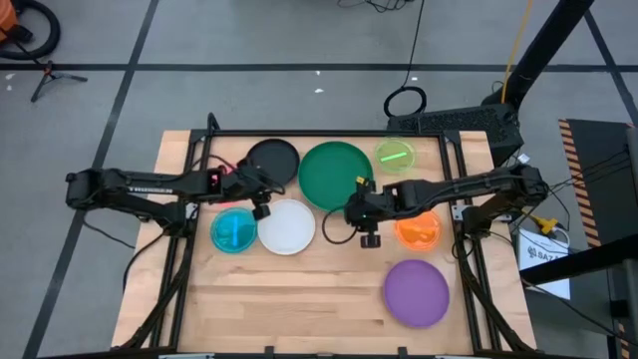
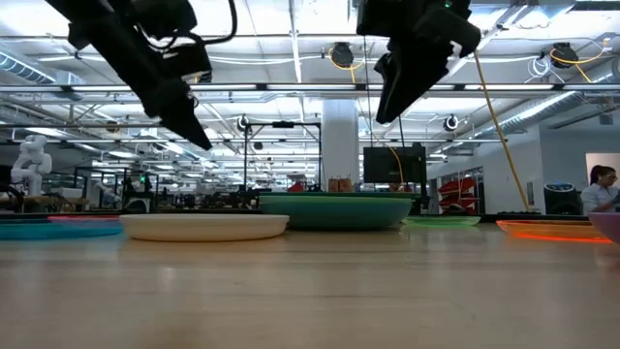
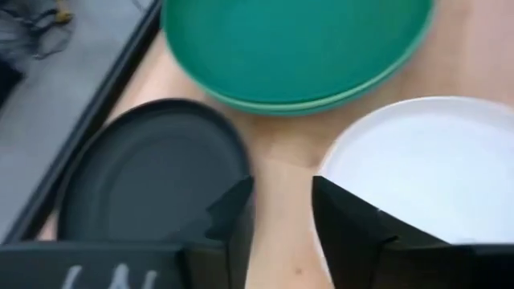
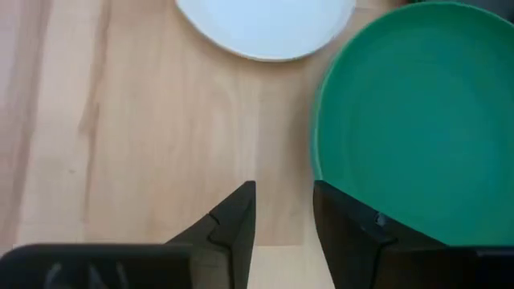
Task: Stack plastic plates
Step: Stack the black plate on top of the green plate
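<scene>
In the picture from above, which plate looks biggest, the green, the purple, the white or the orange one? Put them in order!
1. Round dark green plastic plate, biggest.
2. Round purple plastic plate.
3. Round white plastic plate, nearly the same as purple.
4. Round orange plastic plate, smallest, partly under an arm.

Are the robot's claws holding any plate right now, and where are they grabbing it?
No plate is held. The left gripper hangs open above the black plate and white plate. The right gripper is open too, by the green plate's edge.

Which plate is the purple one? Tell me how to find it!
Start at the big green plate at the table's far edge. Go toward the near edge, past the orange plate; the purple plate lies there alone, apart from every other plate and the only purple one.
</scene>
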`<state>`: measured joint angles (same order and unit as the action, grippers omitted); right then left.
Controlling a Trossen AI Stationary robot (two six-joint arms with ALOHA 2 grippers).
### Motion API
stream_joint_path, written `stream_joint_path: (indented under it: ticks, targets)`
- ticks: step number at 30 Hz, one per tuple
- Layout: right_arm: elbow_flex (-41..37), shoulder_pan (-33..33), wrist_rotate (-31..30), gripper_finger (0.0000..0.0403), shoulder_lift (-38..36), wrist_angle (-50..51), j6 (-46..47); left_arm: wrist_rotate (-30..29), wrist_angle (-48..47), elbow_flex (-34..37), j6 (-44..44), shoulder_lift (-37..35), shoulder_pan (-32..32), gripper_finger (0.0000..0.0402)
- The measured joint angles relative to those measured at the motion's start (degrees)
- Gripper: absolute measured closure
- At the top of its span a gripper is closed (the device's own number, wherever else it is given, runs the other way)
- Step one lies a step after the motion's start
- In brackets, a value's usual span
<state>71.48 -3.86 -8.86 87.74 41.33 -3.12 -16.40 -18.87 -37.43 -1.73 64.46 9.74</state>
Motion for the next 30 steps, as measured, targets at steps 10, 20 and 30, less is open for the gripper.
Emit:
stream_joint_path:
  ticks: [10, 20, 30]
  targets:
    - [0.0, 1.83, 1.42, 0.0285, 0.0, -4.68, -9.37, -3.37, 0.7, 0.0, -10.31, 3.55, 0.47, 0.0164]
    - [-6.63, 6.54, 7.32, 0.0285, -3.8, -11.51, -14.12, 4.01, 2.94, 0.02, -15.32, 9.66, 8.7, 0.0163]
    - [-9.9, 11.06, 7.31, 0.0285, -15.62, -24.15, -11.18, 10.85, 6.77, 0.09, -15.43, 16.42, 14.39, 0.0163]
